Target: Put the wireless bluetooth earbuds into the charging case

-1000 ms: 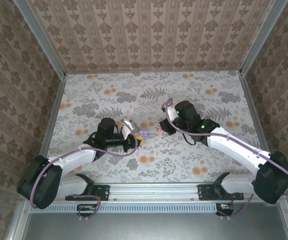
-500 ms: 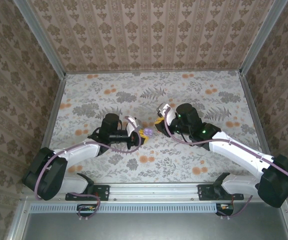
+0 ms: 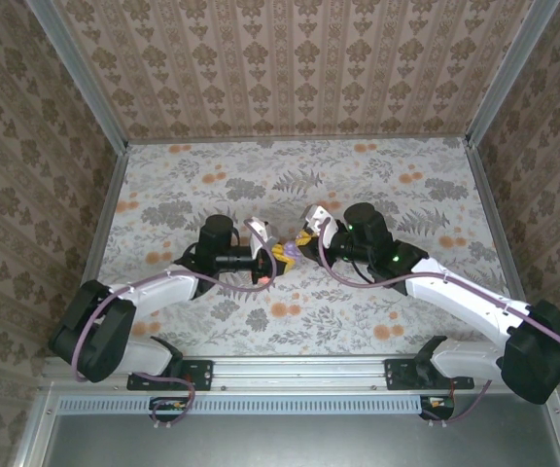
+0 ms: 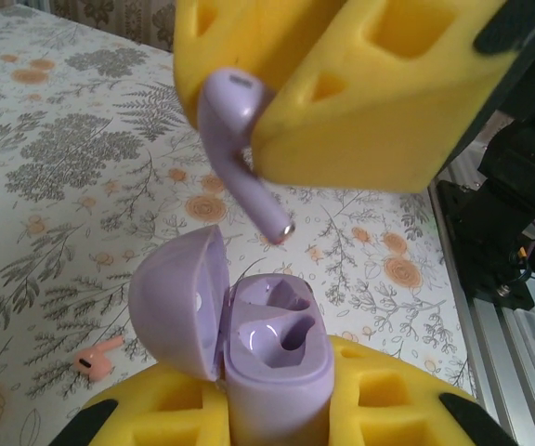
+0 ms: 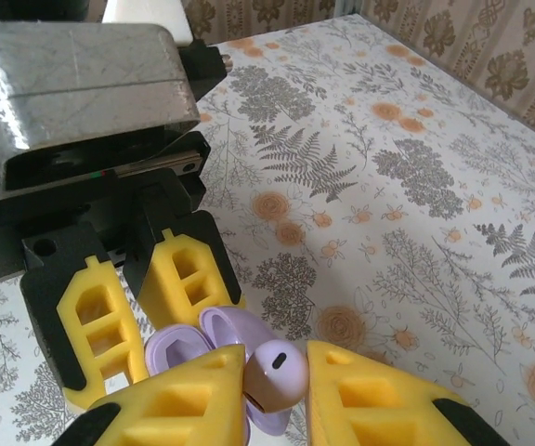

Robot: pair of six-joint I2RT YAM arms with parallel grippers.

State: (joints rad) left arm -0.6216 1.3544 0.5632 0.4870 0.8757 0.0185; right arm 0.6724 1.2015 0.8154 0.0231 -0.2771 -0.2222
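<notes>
Left arm extends toward 2 o'clock and right arm toward 10 o'clock, with their tips close together. Left gripper clamps the charging case. Right gripper pinches an earbud.

Nothing legible here — no text, label, brand, number or sign can be read in any view. The charging case and the earbud above it show plain lilac shells. The yellow foam fingers are unmarked. The worktop carries only a flower-and-fern print, and the walls a damask pattern — no lettering on either.
</notes>
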